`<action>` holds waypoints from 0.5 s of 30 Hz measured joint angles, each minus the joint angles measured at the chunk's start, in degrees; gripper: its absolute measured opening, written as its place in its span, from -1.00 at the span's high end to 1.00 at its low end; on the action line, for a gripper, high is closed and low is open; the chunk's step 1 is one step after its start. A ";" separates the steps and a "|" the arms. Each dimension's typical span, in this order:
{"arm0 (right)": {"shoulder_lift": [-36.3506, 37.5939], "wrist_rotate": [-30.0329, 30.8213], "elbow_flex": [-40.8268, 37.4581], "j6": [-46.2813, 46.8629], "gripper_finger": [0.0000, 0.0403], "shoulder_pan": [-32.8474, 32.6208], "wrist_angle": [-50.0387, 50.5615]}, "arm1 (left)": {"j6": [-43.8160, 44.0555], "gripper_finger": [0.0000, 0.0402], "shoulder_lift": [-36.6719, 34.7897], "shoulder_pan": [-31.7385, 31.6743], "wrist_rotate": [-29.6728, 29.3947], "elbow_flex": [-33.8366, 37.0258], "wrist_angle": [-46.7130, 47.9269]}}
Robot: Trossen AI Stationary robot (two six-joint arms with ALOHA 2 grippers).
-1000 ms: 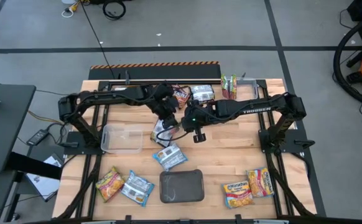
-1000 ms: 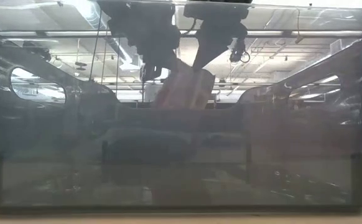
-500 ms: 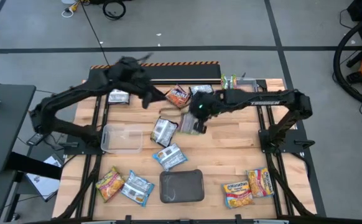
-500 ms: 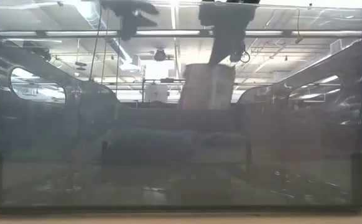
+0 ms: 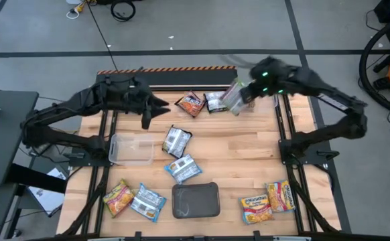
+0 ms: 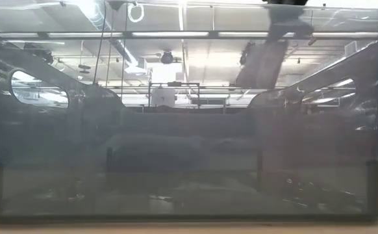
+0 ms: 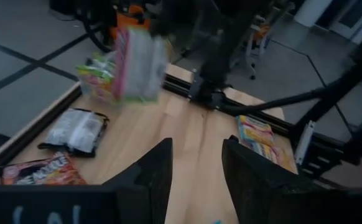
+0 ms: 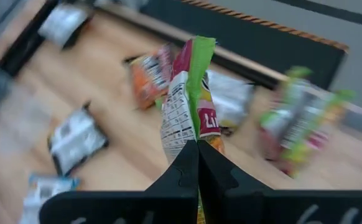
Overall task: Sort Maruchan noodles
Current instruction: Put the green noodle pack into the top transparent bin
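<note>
Now lifted toward 1 o'clock over the far edge, away from table centre where it was half a second ago: right gripper [image 8: 198, 144], pinching a green-edged noodle packet [image 8: 185, 102] upright between closed fingers. Carrying that packet [image 5: 234, 98] just beside the green-silver pile at the far rail [image 5: 250, 89]. Pulled back toward 10 o'clock: left gripper [image 5: 156, 107], fingers [image 7: 153, 174] parted narrowly around nothing. Lying flat across the wooden table [image 5: 248, 157]: the other packets. Reading only "Li" on the held packet; other print too blurred.
</note>
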State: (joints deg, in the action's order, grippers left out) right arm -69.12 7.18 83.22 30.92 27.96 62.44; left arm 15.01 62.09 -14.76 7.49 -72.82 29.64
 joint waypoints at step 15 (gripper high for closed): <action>0.92 7.29 -0.01 1.90 0.99 23.96 9.15 | 2.58 0.28 0.06 18.19 -3.36 0.00 0.34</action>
State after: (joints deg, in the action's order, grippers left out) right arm -68.19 14.47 83.21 32.82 51.92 71.59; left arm 17.59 62.15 3.43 4.14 -72.82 29.98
